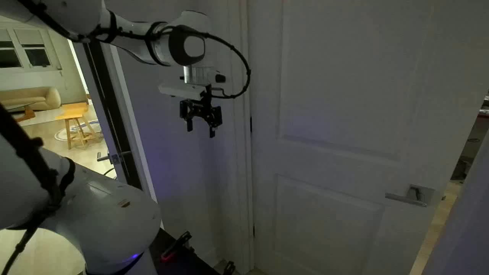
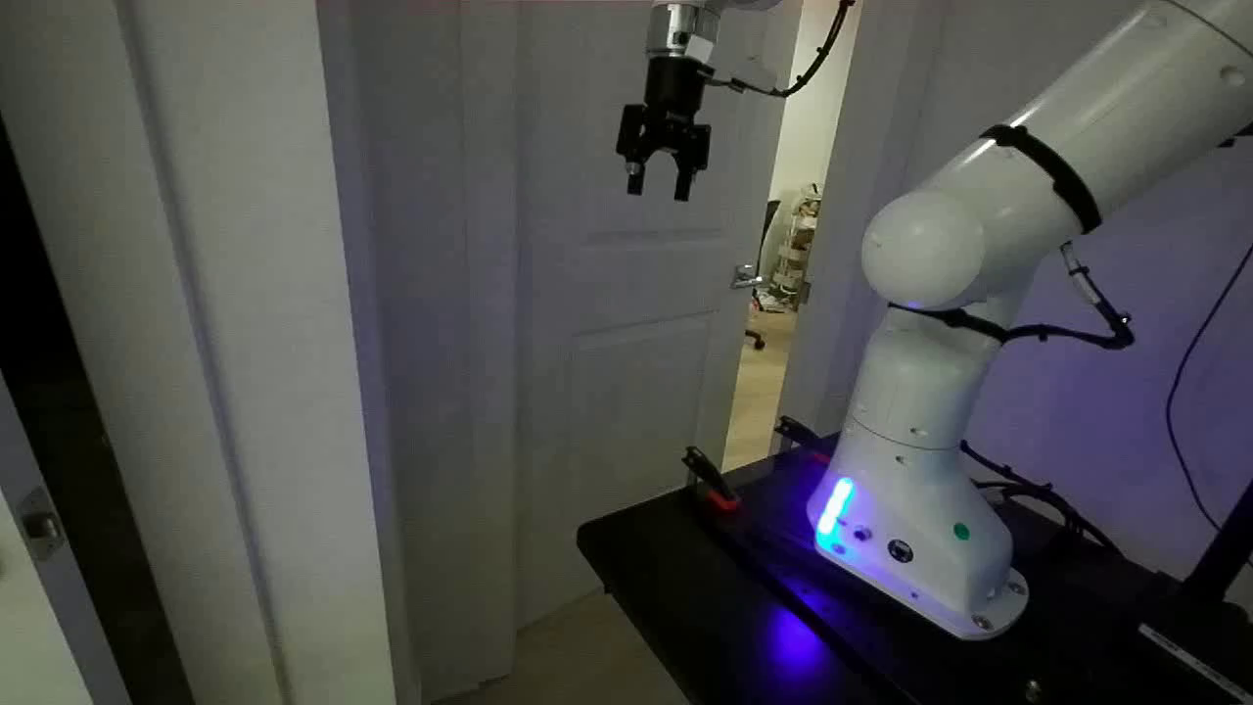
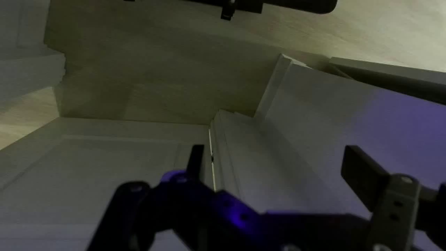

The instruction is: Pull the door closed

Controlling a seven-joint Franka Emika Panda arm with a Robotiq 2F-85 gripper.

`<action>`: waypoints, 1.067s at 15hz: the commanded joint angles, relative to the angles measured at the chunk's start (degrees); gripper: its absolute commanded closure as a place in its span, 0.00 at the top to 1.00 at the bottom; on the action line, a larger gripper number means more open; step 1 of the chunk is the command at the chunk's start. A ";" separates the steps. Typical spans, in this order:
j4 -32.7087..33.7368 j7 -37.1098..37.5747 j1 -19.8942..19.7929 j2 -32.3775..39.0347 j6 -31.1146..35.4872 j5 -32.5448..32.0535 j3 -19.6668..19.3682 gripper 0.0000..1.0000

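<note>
The white panelled door point(image 1: 336, 164) stands ajar in both exterior views point(image 2: 626, 294). A lit room shows through the gap past its handle edge. Its silver lever handle point(image 1: 405, 199) sits low near that edge and also shows in an exterior view point(image 2: 746, 278). My gripper point(image 1: 201, 131) points down, open and empty, its fingers well apart. It hangs higher than the handle, toward the hinge side, apart from it. In the wrist view the open fingers point(image 3: 275, 150) frame the wall and door jamb; the lower door panel point(image 3: 115, 177) shows at left. The handle is out of the wrist view.
The robot base stands on a black table point(image 2: 646, 578) with clamps point(image 2: 712, 480) on its edge. A wall point(image 1: 183, 172) stands behind the gripper. A dark-framed opening point(image 1: 114, 114) shows a lit room with a stool. A door jamb point(image 2: 827, 323) stands across the gap.
</note>
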 commanded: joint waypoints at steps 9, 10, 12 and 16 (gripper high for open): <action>0.13 5.80 -2.22 0.99 3.05 -0.71 2.15 1.00; 0.35 8.65 -3.15 1.52 4.19 -1.46 2.79 1.00; 0.67 14.08 -5.14 2.82 6.67 -3.55 4.22 1.00; 1.35 25.55 -9.51 6.84 11.69 -8.49 6.73 1.00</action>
